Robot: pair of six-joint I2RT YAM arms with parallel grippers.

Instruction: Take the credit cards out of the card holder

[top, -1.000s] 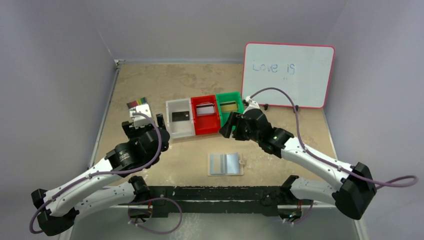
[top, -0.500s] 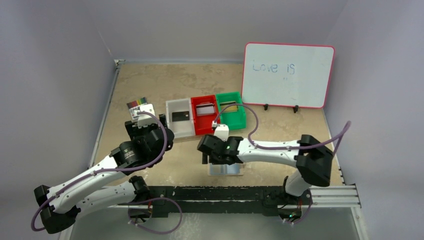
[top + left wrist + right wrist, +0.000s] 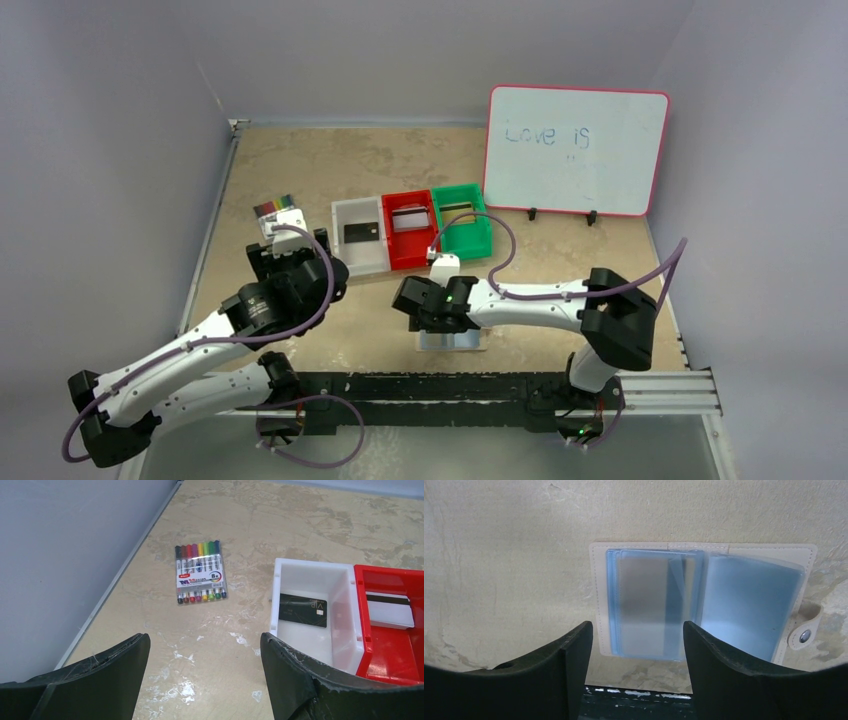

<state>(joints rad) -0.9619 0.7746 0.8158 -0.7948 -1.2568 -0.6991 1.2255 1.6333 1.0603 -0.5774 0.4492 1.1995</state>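
1. The card holder point(image 3: 704, 600) lies open and flat on the table point(image 3: 330, 160), near its front edge, with the pale blue sleeves facing up and the snap tab at its right side.
2. The right gripper point(image 3: 636, 627) hovers directly over the holder, jaws spread apart and grasping nothing.
3. One of the left sleeves looks grey; I cannot tell whether a card sits in it.
4. The left gripper point(image 3: 205, 640) is parted too, empty, hanging above bare table just left of the white bin point(image 3: 312, 567).
5. Of the credit cards, the black card point(image 3: 302, 610) lies flat in the white bin.
6. The silver-grey card point(image 3: 390, 612) lies in the red bin point(image 3: 395, 660) next to it.
7. The gold card point(image 3: 457, 210) lies in the green bin point(image 3: 470, 238) at the right end of the row.
8. A pack of coloured markers point(image 3: 199, 572) lies left of the bins, near the wall.
9. A whiteboard point(image 3: 575, 150) stands at the back right.
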